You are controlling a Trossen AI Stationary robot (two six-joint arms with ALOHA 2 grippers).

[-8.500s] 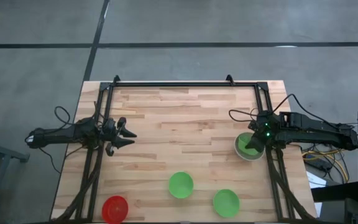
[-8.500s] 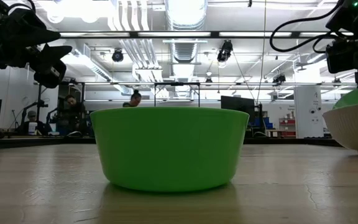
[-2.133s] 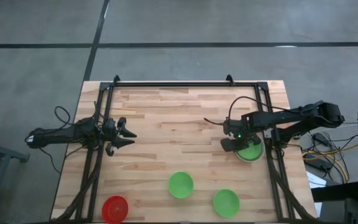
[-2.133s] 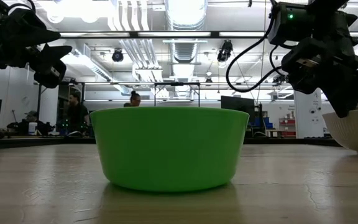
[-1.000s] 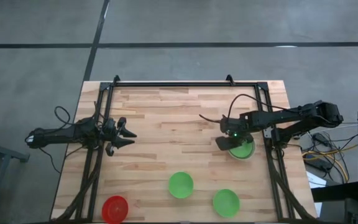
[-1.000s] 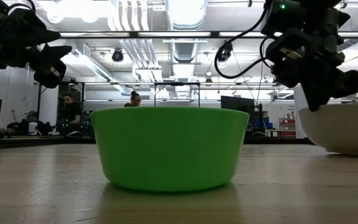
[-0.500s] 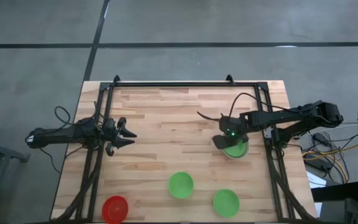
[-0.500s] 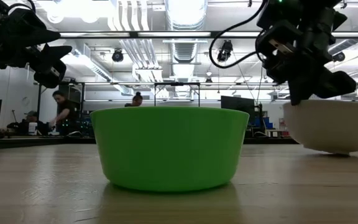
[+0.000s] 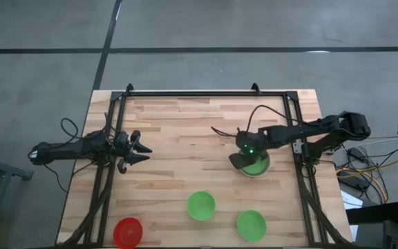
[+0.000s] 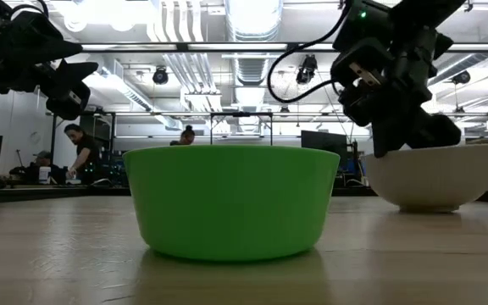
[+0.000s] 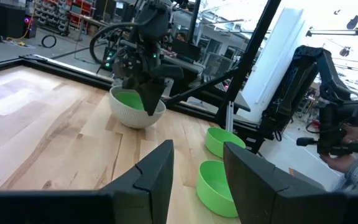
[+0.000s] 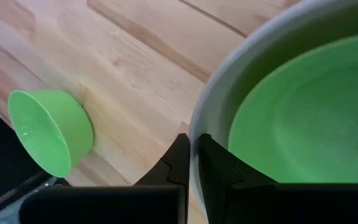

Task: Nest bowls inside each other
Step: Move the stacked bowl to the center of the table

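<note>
Item one: your right gripper point(image 9: 241, 160), reached out over the right half of the bench point(image 9: 185, 131), its fingers point(image 12: 180, 163) pinched tight on the rim of the pale white-grey bowl point(image 10: 431, 176); the right wrist view shows the two dark tips pressed together astride that rim, one on the outer wall, one on the inner side. Item two: that pale bowl sits on the bench toward the right edge, roughly midway between the far and near edges, with the claw at its side facing the bench's middle. Item three: a green bowl point(image 9: 258, 163) nested inside the pale one, touching its inner wall. Item four: a second green bowl point(image 9: 201, 205), standing alone near the middle of the near edge, well apart from the claw. Item five: a third green bowl point(image 9: 251, 225), just beside the near edge and to the right of the second, also well apart from the claw. Item six: the red bowl point(image 9: 128, 232) at the near left corner, far from both arms. Item seven: your left gripper point(image 9: 141, 149), waiting above the left side of the bench, fingers spread with nothing between them. In the low view, people stand in the room beyond the bench.
</note>
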